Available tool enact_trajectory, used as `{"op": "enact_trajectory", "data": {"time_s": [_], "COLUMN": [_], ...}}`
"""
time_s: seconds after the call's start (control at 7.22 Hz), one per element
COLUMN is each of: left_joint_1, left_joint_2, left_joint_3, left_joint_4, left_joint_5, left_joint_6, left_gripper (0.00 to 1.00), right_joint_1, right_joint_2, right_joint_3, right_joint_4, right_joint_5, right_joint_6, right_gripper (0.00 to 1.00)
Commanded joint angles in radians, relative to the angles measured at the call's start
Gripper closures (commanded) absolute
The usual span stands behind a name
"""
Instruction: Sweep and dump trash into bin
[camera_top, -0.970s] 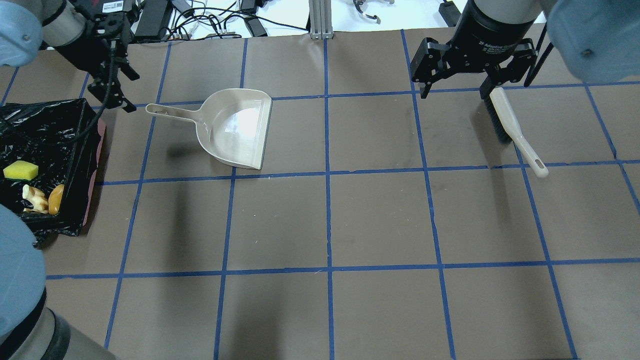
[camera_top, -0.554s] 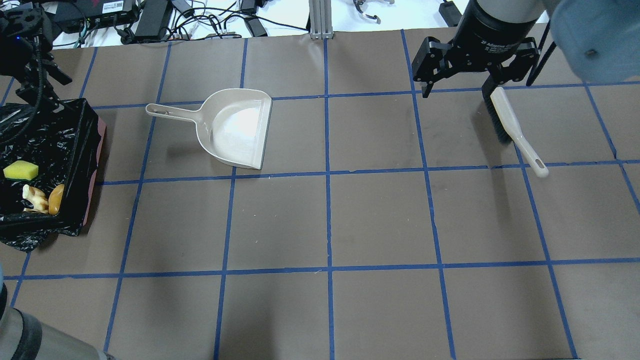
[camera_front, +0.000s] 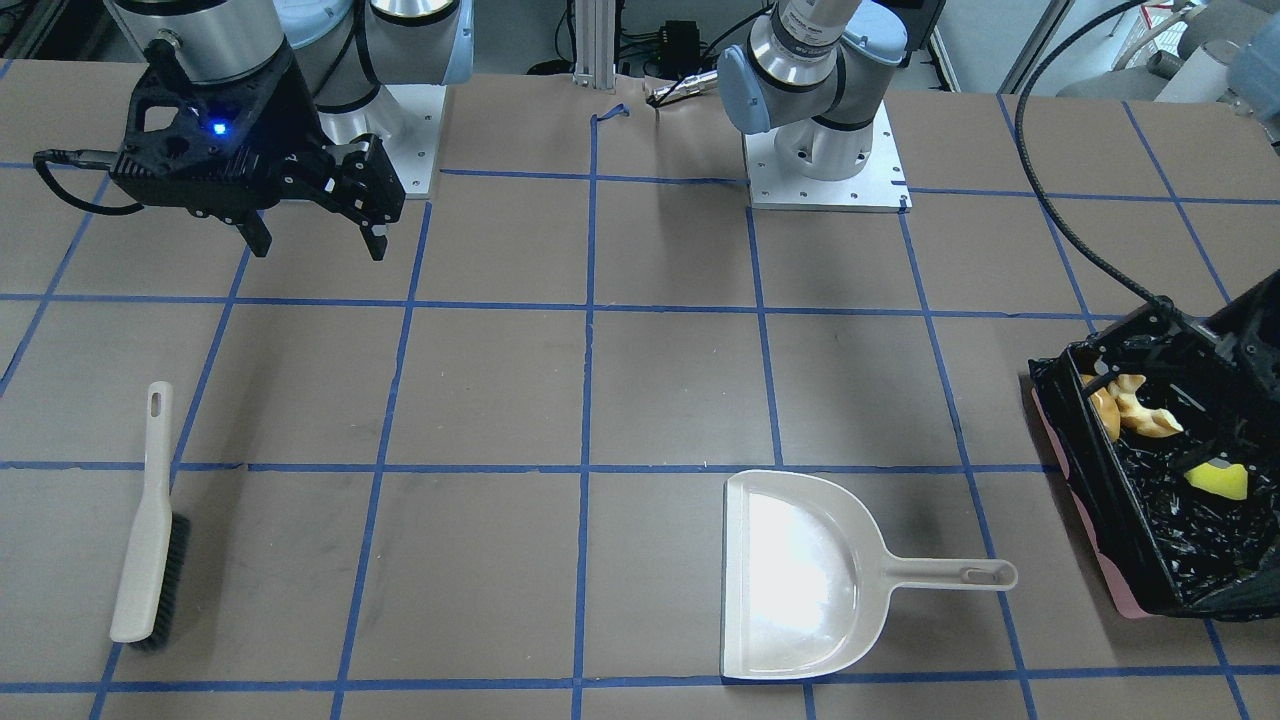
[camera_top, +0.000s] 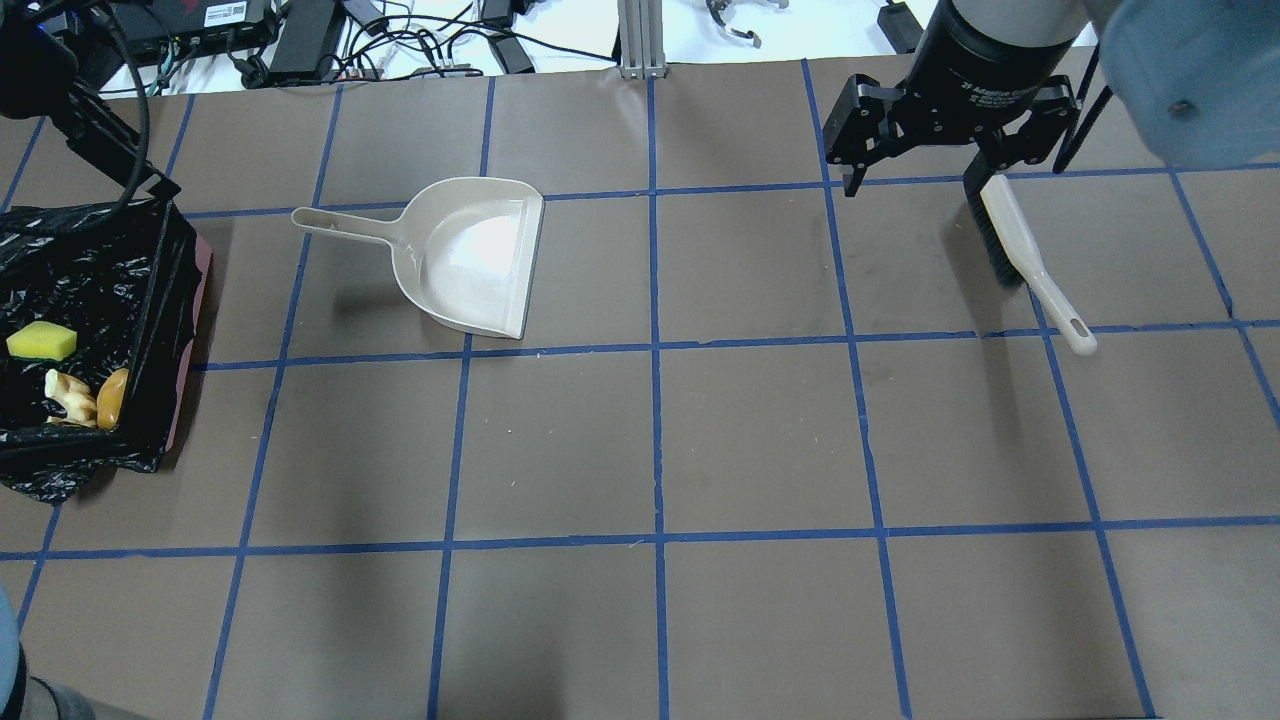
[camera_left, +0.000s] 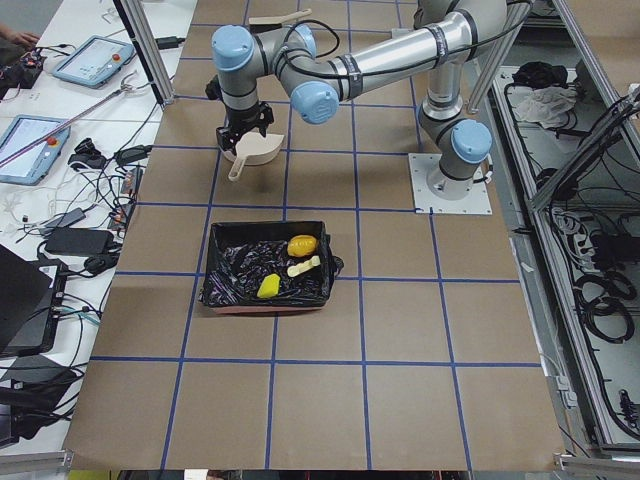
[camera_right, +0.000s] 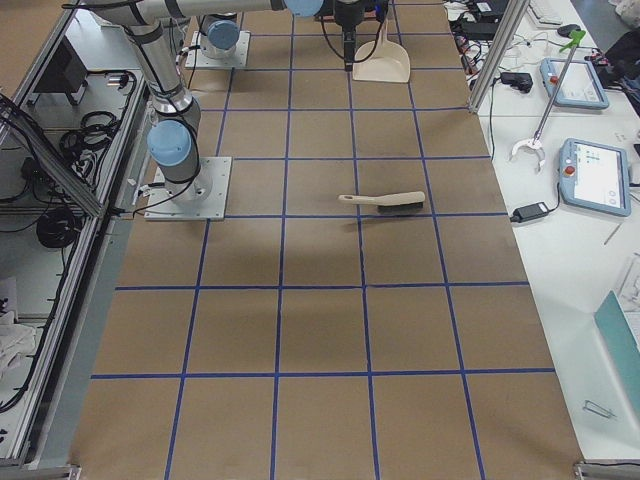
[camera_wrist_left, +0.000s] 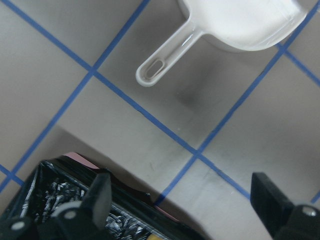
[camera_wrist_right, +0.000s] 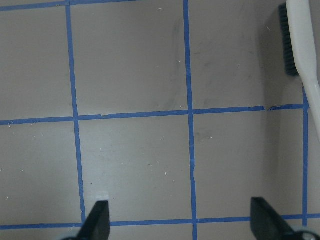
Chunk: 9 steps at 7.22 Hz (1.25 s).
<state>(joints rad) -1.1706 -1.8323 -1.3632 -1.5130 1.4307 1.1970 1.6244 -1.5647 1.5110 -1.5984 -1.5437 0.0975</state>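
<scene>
The bin (camera_top: 190, 330), pink and lined with a black bag, stands at the table's left edge; it also shows in the front view (camera_front: 1085, 480). Inside lie the yellow sponge (camera_top: 42, 341), the croissant (camera_top: 70, 397) and the potato-like lump (camera_top: 112, 397). The beige dustpan (camera_top: 470, 255) lies empty on the table to the right of the bin. My left gripper (camera_wrist_left: 182, 215) is open and empty, high over the bin's far right corner (camera_top: 140, 170). My right gripper (camera_top: 915, 185) is open and empty, just left of the brush (camera_top: 1030, 260).
The brush lies flat on the table with its bristles toward the far side, and shows in the right wrist view (camera_wrist_right: 302, 45). The dustpan's handle (camera_wrist_left: 165, 62) points toward the bin. Cables and devices lie beyond the table's far edge (camera_top: 400, 40).
My left gripper has swung left from beside the dustpan handle to the bin's far corner. The right gripper has barely moved. Dustpan, brush and trash are unchanged.
</scene>
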Motion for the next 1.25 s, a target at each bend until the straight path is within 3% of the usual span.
{"op": "enact_trajectory", "data": {"time_s": [0.0,0.42,0.83,1.11], "left_joint_1": [-0.085,-0.304,-0.372,-0.424], "left_joint_2": [0.060,0.134,0.182,0.214], "left_joint_3": [-0.010,-0.013,-0.022,-0.092], "left_joint_4": [-0.039,-0.079,-0.177,-0.182], "left_joint_5": [0.002,0.082,0.086,0.086], "left_joint_6": [-0.239,-0.731,-1.119,-1.237], "left_gripper": [0.00,0.00,0.00,0.00], "right_joint_1": [0.000,-0.001,0.005,0.005], "right_joint_2": [0.000,-0.006,-0.009,-0.011], "right_joint_3": [0.000,0.000,0.008,0.008], "right_joint_4": [-0.002,0.009,0.000,0.002], "right_joint_5": [-0.001,-0.012,-0.003,-0.003], "right_joint_6": [-0.001,-0.005,-0.002,-0.002], "right_gripper": [0.00,0.00,0.00,0.00]}}
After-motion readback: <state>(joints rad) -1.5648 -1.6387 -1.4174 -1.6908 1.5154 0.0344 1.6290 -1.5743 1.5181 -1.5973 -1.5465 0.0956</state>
